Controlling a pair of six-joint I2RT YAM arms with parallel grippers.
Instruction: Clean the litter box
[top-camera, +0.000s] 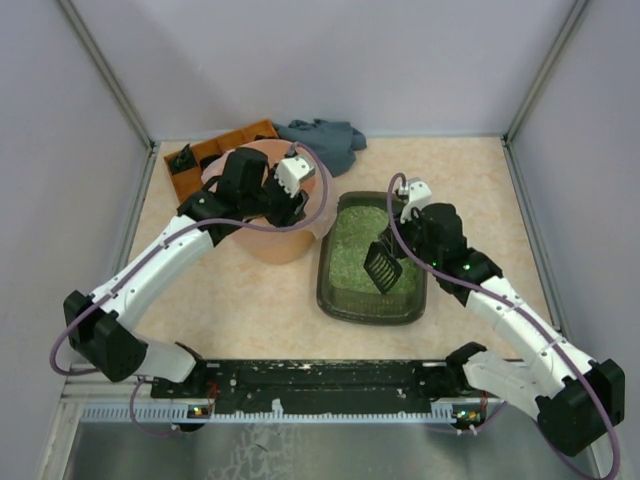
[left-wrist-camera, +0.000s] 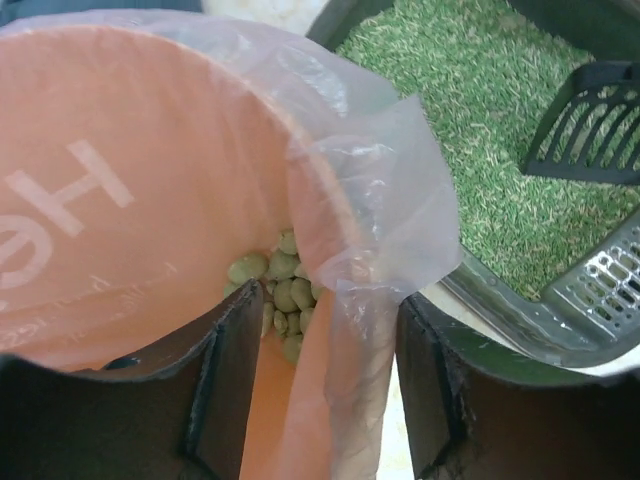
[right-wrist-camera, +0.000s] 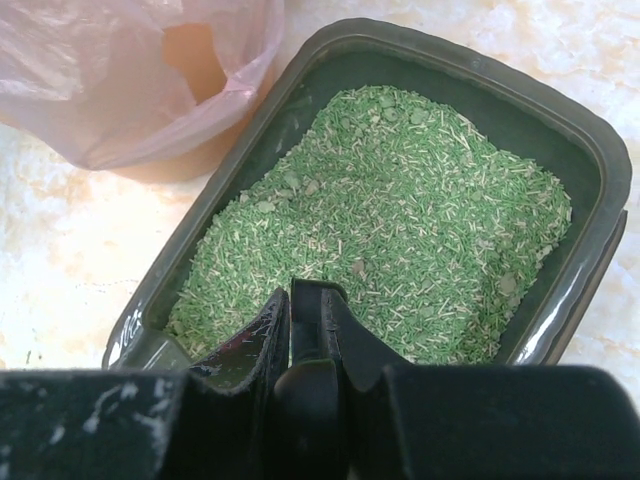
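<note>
The litter box (top-camera: 338, 290), a dark grey-green tray of pale green granules, lies mid-table; it also shows in the right wrist view (right-wrist-camera: 592, 170) and the left wrist view (left-wrist-camera: 520, 318). My right gripper (top-camera: 406, 243) is shut on the handle of a black slotted scoop (top-camera: 383, 265), held over the granules; its jaws (right-wrist-camera: 300, 300) pinch the handle. The scoop (left-wrist-camera: 590, 125) looks empty. My left gripper (top-camera: 290, 198) is opening around the right rim of the pink-bagged bin (top-camera: 270, 235), one finger inside and one outside (left-wrist-camera: 325, 335). Several green clumps (left-wrist-camera: 280, 290) lie in the bin.
An orange compartmented tray (top-camera: 215, 150) and a blue-grey cloth (top-camera: 325, 140) lie at the back, behind the bin. The bin stands right against the litter box's left side. Enclosure walls stand on three sides.
</note>
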